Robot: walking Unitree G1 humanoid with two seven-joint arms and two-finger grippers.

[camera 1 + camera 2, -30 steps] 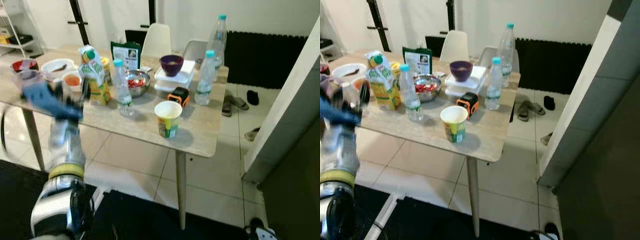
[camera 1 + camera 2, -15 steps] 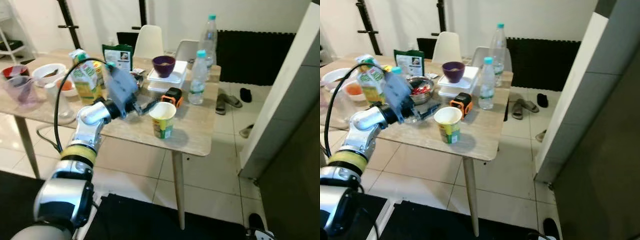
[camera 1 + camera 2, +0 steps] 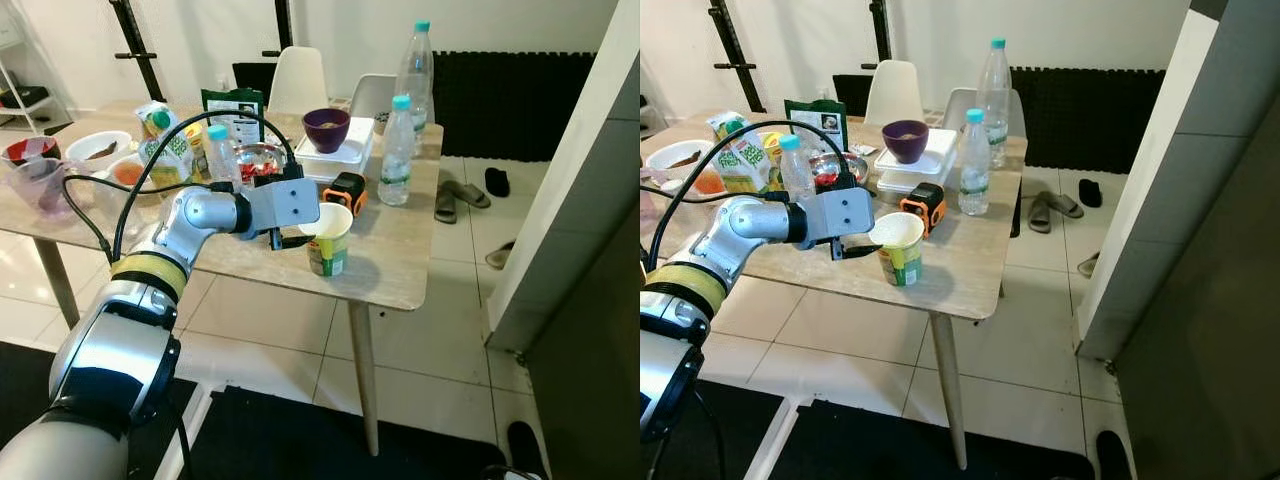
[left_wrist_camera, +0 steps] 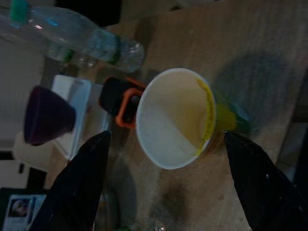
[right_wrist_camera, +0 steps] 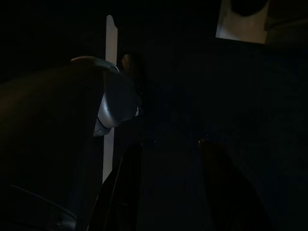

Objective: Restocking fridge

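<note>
i have the left gripper (image 4: 166, 144) spread wide around the paper cup (image 4: 175, 118) on the table (image 3: 395, 270), not gripping.

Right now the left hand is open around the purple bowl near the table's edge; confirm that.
Not quite. The left hand is open, but its fingers flank the paper cup near the table edge, not the purple bowl, which sits farther back on the white containers. The left wrist view shows it.
</note>
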